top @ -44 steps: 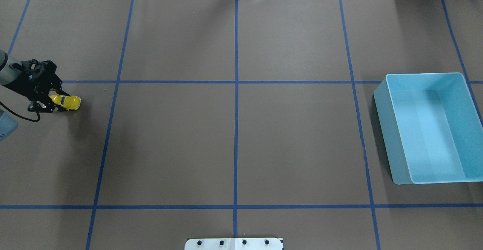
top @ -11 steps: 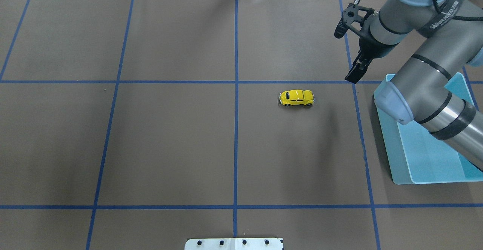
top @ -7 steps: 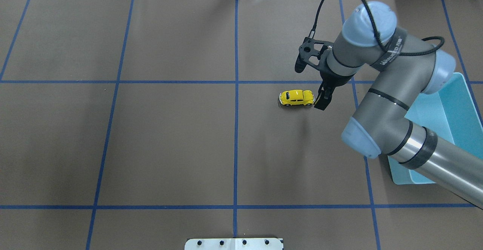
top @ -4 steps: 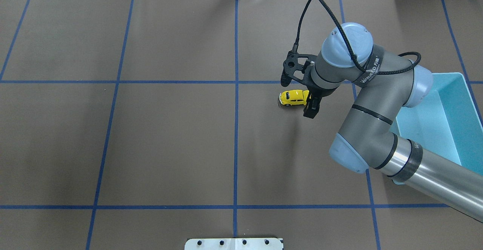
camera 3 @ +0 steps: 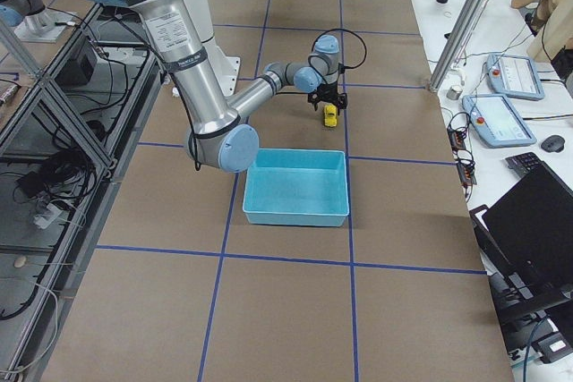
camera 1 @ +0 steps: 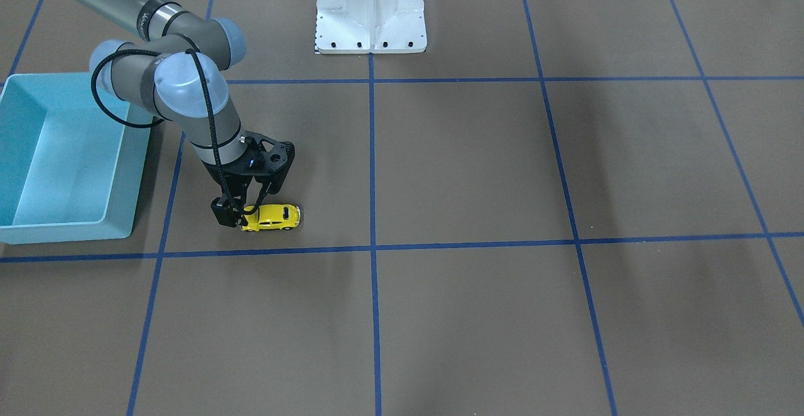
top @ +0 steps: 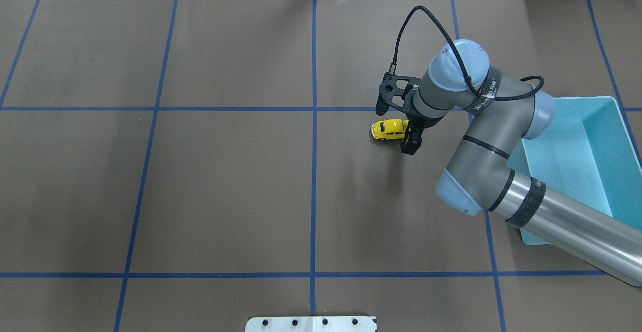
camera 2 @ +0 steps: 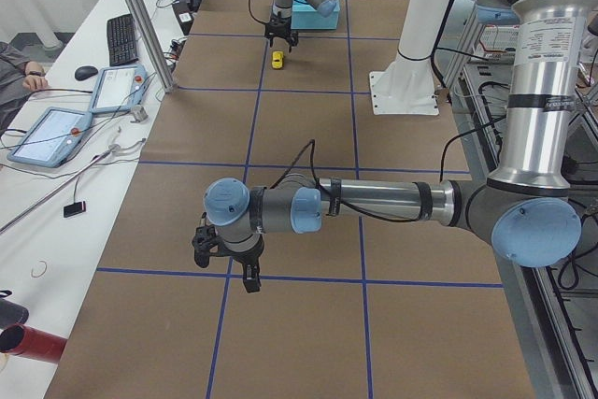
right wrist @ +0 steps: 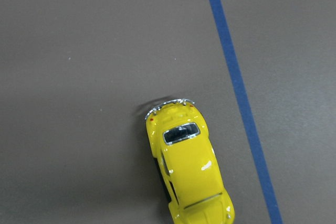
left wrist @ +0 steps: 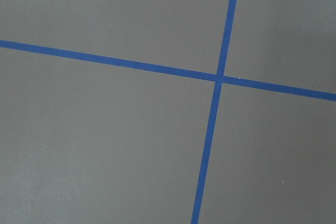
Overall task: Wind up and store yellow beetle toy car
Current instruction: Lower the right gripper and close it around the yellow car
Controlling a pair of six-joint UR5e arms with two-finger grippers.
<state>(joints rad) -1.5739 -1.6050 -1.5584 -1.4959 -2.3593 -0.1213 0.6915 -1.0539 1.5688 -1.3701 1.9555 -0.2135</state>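
You had the brown bench (top: 225,181) gridded with blue tape (top: 314,171), a light blue bin (camera 1: 63,230) standing open near one end, and a white mounting plate (camera 1: 370,1) at its edge. On your side table lay a keyboard (camera 2: 121,39), a mouse (camera 2: 86,72) and what looked like a touch panel (camera 2: 51,133).

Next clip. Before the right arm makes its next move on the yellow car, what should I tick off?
1. Yellow beetle toy car upright on its wheels on the table: ok.
2. Right gripper fingers apart: ok.
3. Right gripper centred on the car: not ok, it sits over the end nearer the bin.
4. Light blue bin empty: ok.
5. Left gripper far from the car: ok.
6. Left gripper open or shut: open.
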